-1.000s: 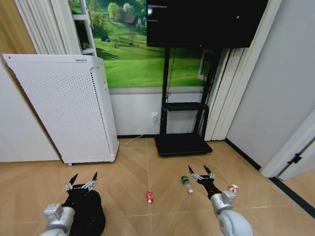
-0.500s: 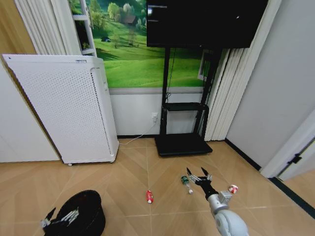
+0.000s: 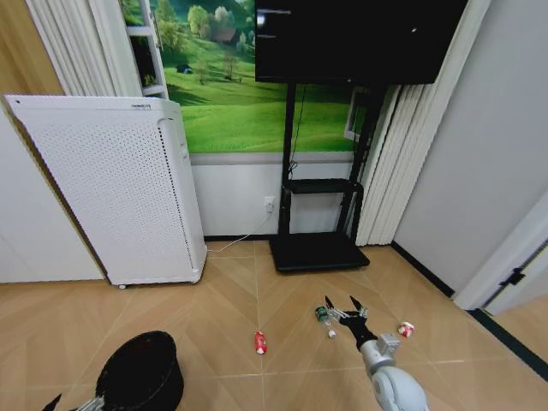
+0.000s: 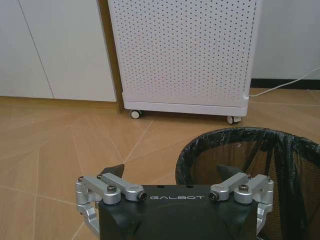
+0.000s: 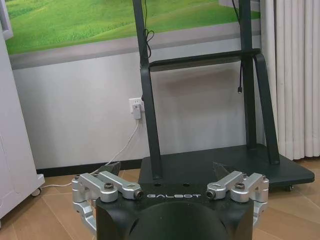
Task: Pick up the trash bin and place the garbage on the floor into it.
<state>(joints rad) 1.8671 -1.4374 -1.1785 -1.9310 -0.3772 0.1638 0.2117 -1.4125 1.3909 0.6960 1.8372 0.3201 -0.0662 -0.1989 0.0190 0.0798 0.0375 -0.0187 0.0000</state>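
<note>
Bright, even indoor light, soft shadows, sharp focus; head view's edges bend.

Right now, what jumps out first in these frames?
The right gripper, fingers open, reaches out over the floor just beside the green bottle, with the red can and a red-and-white piece lying to either side. The black mesh trash bin stands at lower left, and the left gripper hangs open beside its rim.
</note>
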